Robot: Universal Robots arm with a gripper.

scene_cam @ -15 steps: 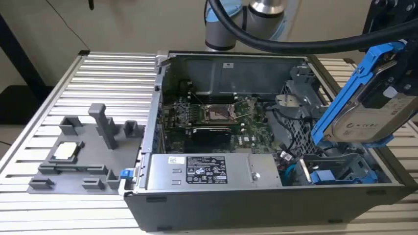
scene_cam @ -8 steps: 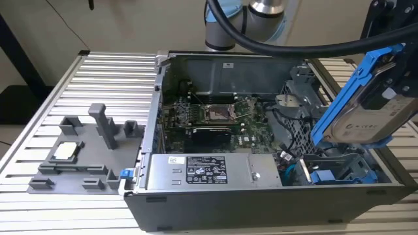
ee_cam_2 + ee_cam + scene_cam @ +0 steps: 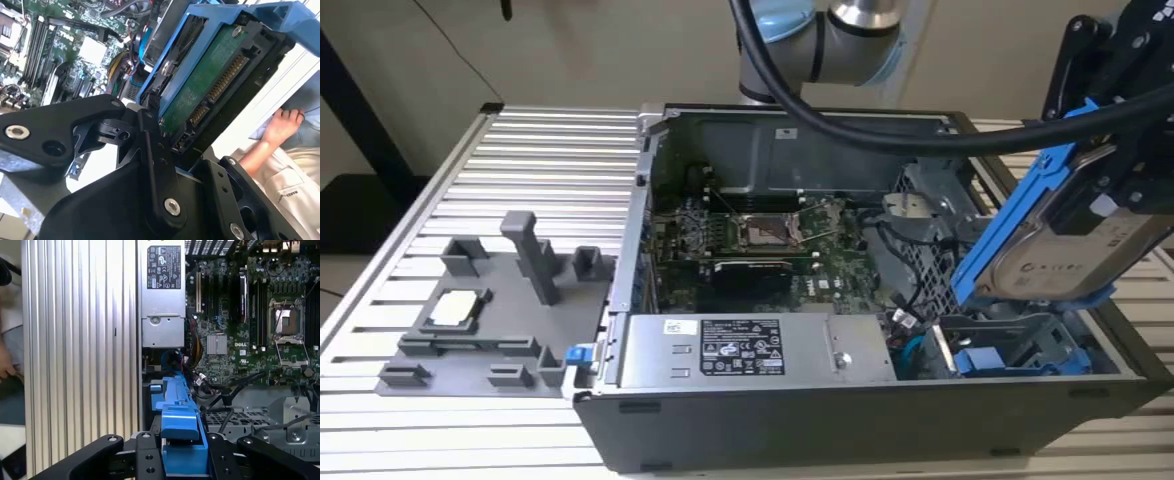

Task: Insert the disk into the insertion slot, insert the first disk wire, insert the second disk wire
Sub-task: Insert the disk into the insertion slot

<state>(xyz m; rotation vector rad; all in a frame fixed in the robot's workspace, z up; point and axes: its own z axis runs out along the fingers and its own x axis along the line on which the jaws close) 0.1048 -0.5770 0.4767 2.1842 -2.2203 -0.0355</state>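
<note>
My gripper (image 3: 1118, 195) is shut on the disk (image 3: 1061, 255), a silver-grey drive in a bright blue carrier frame (image 3: 1014, 215). It holds the disk tilted on edge above the right end of the open computer case. The insertion slot (image 3: 1007, 352) is the grey metal bay just below the disk, at the case's front right corner. The disk's lower edge hangs slightly above it. In the second wrist view the disk's green circuit board (image 3: 210, 80) faces the camera between black fingers (image 3: 150, 150). In the first wrist view the blue carrier (image 3: 177, 412) runs edge-on out of the gripper (image 3: 182, 456).
The grey labelled power-supply box (image 3: 720, 350) lies along the case front beside the slot, with the motherboard (image 3: 761, 235) behind it. Loose cables (image 3: 220, 390) trail near the perforated cage. A grey fixture (image 3: 494, 300) stands on the ribbed table. A person's hand (image 3: 280, 125) is beyond the case.
</note>
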